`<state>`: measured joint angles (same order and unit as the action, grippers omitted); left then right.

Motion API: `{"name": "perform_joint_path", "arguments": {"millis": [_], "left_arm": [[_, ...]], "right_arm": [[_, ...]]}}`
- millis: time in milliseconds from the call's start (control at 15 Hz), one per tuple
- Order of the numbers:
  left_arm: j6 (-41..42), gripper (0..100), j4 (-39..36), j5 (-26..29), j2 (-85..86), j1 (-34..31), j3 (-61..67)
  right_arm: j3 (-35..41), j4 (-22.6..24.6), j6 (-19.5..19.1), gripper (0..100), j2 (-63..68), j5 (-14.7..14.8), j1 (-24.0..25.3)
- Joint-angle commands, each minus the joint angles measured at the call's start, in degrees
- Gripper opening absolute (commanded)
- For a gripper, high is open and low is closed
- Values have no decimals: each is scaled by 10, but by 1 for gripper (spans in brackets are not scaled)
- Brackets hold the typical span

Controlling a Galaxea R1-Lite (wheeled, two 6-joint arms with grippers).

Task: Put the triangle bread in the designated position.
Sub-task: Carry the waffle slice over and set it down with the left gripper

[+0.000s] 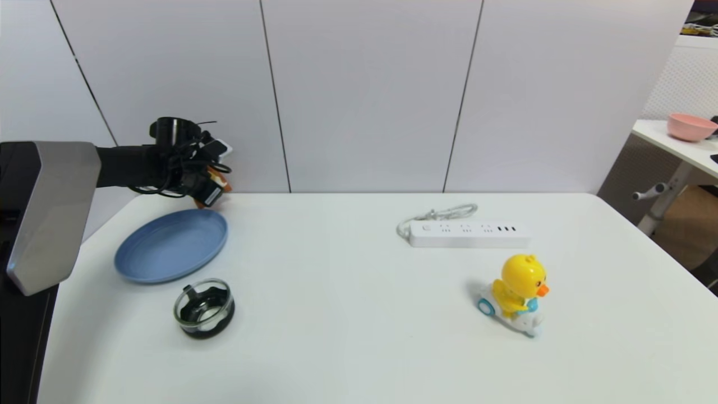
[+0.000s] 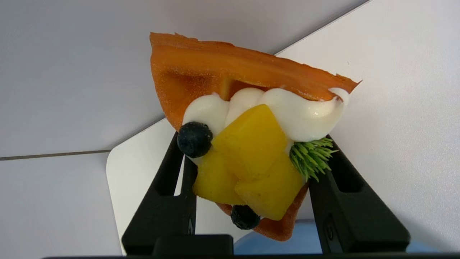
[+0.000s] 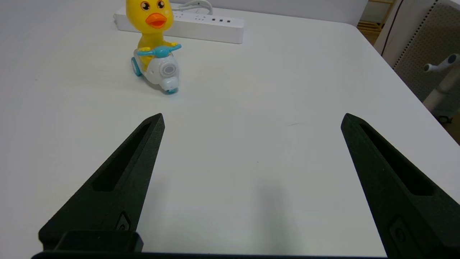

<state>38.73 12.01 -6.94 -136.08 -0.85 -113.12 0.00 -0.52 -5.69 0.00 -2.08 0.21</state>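
The left tool (image 2: pixel 248 180) grasps the triangle bread (image 2: pixel 248 144), raised just past the blue plate (image 1: pixel 171 245) at ten o'clock on the white table (image 1: pixel 359 336); the right tool (image 3: pixel 251 118) hangs released. Pale wall panels (image 1: pixel 364 90) stand behind.

Black cabled left arm (image 1: pixel 129 165), grey housing (image 1: pixel 47 213)

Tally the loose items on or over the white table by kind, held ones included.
Toy food: 1, triangle bread, held by left gripper
Toys: 1, duck on scooter
Dishes: 1, blue plate
Lids: 1, glass lid
Electrical: 1, power strip
Total: 5
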Motion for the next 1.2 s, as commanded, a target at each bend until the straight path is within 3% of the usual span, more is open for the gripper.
{"name": "perform_joint_path", "arguments": {"millis": [67, 667, 733, 1200], "left_arm": [[2, 0, -23, -4, -1, 0, -1], [-1, 0, -28, -8, 0, 0, -1], [-2, 100, -28, -9, 1, 0, -1], [-2, 100, -25, -8, 7, 0, -1]], "right_arm": [[1, 0, 0, 100, 0, 0, 0], [1, 0, -1, 100, 0, 0, 1], [1, 0, 0, 100, 0, 0, 0], [1, -1, -1, 100, 0, 0, 1]]}}
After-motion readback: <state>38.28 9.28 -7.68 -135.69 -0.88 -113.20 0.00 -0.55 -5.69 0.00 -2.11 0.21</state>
